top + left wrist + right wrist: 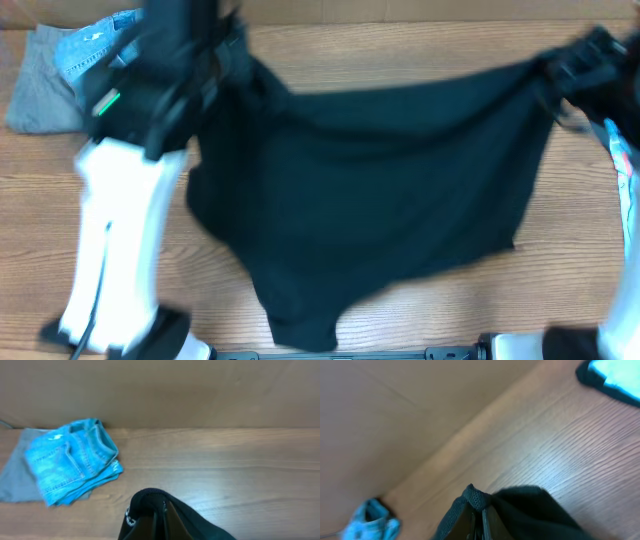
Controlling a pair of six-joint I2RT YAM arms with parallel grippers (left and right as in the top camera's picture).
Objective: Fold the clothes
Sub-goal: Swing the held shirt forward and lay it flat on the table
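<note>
A black mesh garment (370, 200) hangs spread between my two grippers over the middle of the wooden table, its lower edge drooping toward the front. My left gripper (225, 50) is shut on its top left corner; in the left wrist view the black fabric (150, 502) bunches over the closed jaws (159, 519). My right gripper (560, 65) is shut on the top right corner; in the right wrist view the mesh fabric (477, 497) is pinched between the jaws (481, 515).
Folded blue jeans (95, 40) lie on a folded grey garment (40, 95) at the back left; both show in the left wrist view (70, 460). A light blue item (625, 160) sits at the right edge. A brown wall runs along the back.
</note>
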